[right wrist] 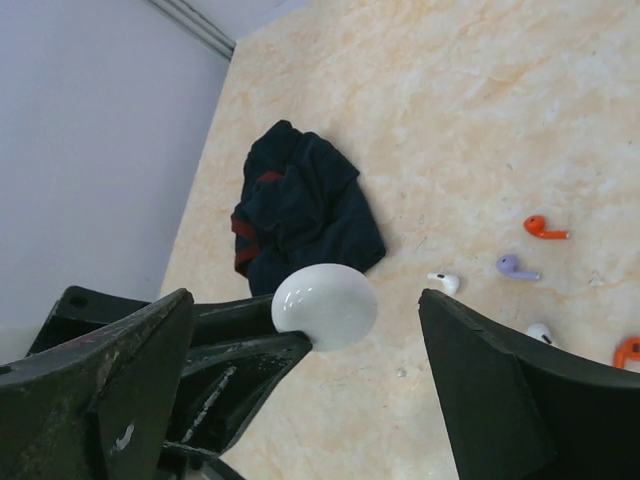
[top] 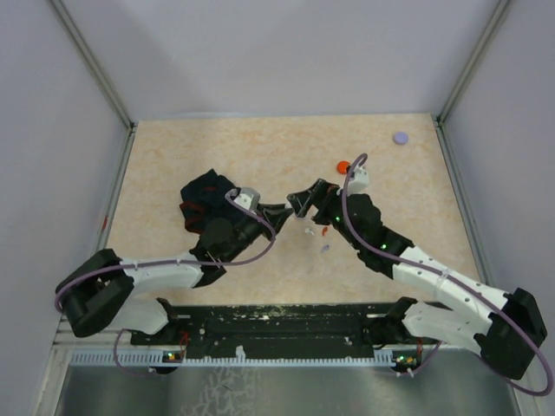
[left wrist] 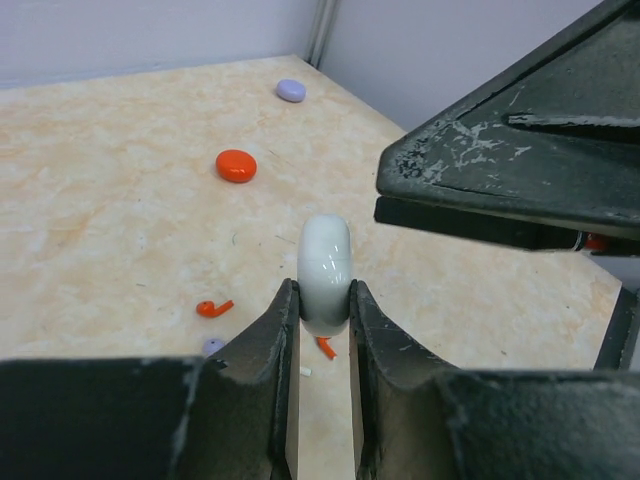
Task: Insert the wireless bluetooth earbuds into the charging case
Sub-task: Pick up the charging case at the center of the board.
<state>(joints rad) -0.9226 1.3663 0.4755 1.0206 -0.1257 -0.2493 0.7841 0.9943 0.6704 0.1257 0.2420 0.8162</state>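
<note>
Looks down on a beige, marbled tabletop [top: 217, 147], evenly lit, with only faint shadows. Closes in on three sides with plain pale grey walls [top: 286, 52] (faintly lavender in tint), joined by slim metal frame posts [top: 91, 61] at the back corners. Ends nearest in a black rail [top: 303, 334] above a dull metal sheet [top: 260, 394].

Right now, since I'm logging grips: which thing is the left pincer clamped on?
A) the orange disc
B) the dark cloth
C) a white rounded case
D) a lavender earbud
C: in the left wrist view the left pincer is shut on the white rounded case, one finger on each side.
</note>
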